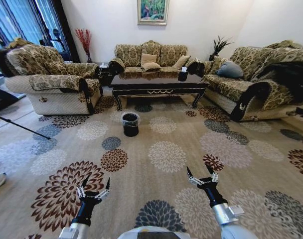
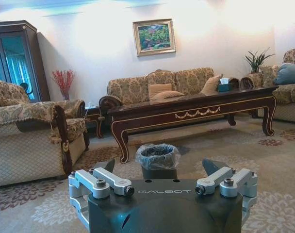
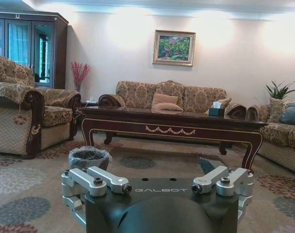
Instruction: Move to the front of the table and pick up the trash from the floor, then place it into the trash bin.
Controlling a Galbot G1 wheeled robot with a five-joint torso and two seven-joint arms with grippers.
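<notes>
- The table [image 1: 157, 82] is seen at the far side of the flowered carpet [image 1: 166, 154], set among three patterned sofas, with the middle sofa [image 1: 150, 55] behind it.
- The trash bin [image 1: 130, 124] is placed on the carpet just in front of the table, nearer its left end, upright, with a clear bag folded over its rim.
- A small dark tissue box [image 1: 183, 75] is set on the tabletop toward its right end.
- The left gripper [image 1: 94, 187] is held low over the carpet at the near edge of the head view, well apart from the bin; its fingers are spread wide and nothing is held between them.
- The right gripper [image 1: 202, 175] is held likewise on the right side, fingers spread wide, with nothing gripped.
- In the left wrist view, the bin [image 2: 157, 158] is seen straight ahead between the open fingers, with the table [image 2: 196, 114] behind it.
- In the right wrist view, the bin [image 3: 89, 158] is seen ahead and off to one side, before the table [image 3: 172, 127].
- The trash cannot be made out on the patterned carpet.
- A framed picture [image 1: 153, 11] is hung on the wall above the middle sofa.
</notes>
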